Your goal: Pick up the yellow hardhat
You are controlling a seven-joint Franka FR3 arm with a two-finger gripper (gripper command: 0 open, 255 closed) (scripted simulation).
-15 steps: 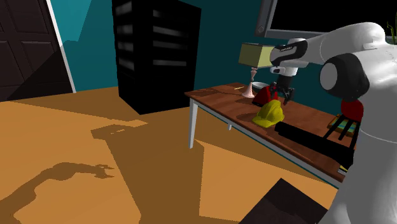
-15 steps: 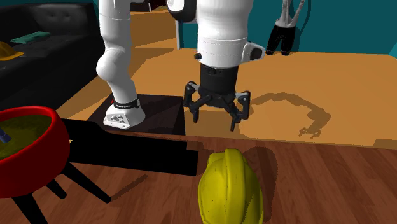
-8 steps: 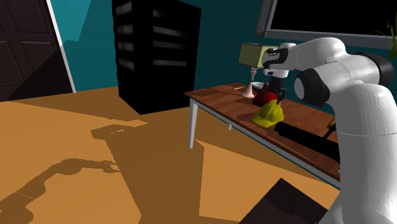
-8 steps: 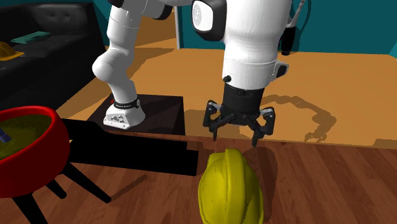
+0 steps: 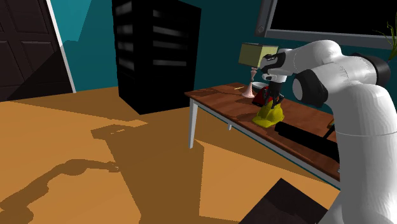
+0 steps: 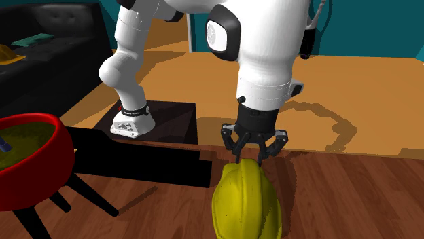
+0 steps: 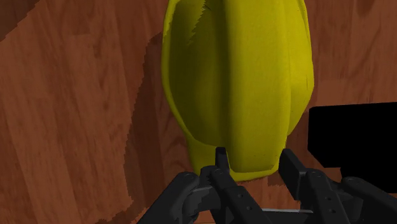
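Observation:
The yellow hardhat [image 5: 268, 114] [image 6: 246, 204] [image 7: 238, 83] rests on the brown wooden table [image 5: 219, 102] [image 6: 353, 197]. My black gripper [image 5: 273, 100] [image 6: 249, 161] [image 7: 254, 167] has come down onto the hat's end nearest the arm. Its fingers are partly closed, one on each side of the hat's raised middle ridge. The hat sits flat on the wood.
A red bowl [image 6: 27, 159] on black legs and a long black box [image 6: 136, 159] [image 5: 312, 140] lie close to the hat. Behind it stand a red object [image 5: 259, 95] and a lamp [image 5: 256, 57]. A black cabinet [image 5: 156, 54] stands beyond the table's end.
The gripper has dropped from above the hardhat onto its rim and its fingers have gone from wide open to partly closed. The hat has not moved.

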